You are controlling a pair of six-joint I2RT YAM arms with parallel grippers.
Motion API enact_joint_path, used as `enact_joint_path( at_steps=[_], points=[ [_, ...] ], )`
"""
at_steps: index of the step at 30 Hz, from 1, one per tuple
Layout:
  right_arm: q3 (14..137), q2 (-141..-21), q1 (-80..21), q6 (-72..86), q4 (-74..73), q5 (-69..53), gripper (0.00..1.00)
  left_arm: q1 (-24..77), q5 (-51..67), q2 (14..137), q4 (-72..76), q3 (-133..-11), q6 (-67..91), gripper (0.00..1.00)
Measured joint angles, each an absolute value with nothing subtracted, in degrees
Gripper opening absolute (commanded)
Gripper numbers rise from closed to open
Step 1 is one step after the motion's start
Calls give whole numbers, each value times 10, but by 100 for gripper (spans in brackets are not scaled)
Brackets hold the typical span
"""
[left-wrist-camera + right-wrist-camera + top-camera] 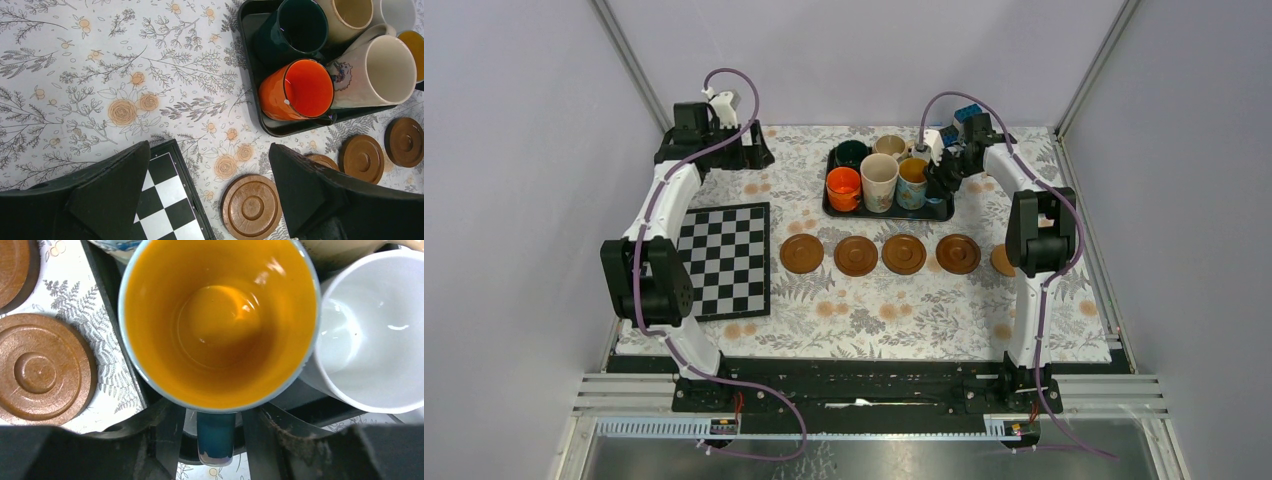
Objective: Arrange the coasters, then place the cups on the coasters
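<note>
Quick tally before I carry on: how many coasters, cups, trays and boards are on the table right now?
Coasters: 5, the fifth partly hidden
Cups: 6
Black tray: 1
Chessboard: 1
Total: 13

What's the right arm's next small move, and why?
Probably close the jaws of the right gripper on the handle of the blue mug. They straddle it with gaps visible on either side, and the coasters already lie in a row.
</note>
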State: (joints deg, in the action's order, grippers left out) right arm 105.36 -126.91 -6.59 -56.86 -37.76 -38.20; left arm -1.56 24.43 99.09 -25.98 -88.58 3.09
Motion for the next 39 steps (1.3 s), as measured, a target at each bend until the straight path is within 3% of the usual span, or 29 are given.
enact_joint_path(
  at_steps=[12, 15, 20, 39],
  points=[
    [1023, -1269, -67, -536, -335, -369, 40, -19, 248, 999, -260, -896, 30, 99],
    [1023, -1270, -69, -535, -335, -362, 31, -19, 248, 1003, -260, -901, 28, 99],
    [1027, -1272, -70, -533, -335, -352, 0, -22, 248, 1006, -260, -914, 22, 99],
    [911, -1192, -69, -373, -220, -319, 0, -30, 268, 1005, -251, -898, 13, 99]
  ],
)
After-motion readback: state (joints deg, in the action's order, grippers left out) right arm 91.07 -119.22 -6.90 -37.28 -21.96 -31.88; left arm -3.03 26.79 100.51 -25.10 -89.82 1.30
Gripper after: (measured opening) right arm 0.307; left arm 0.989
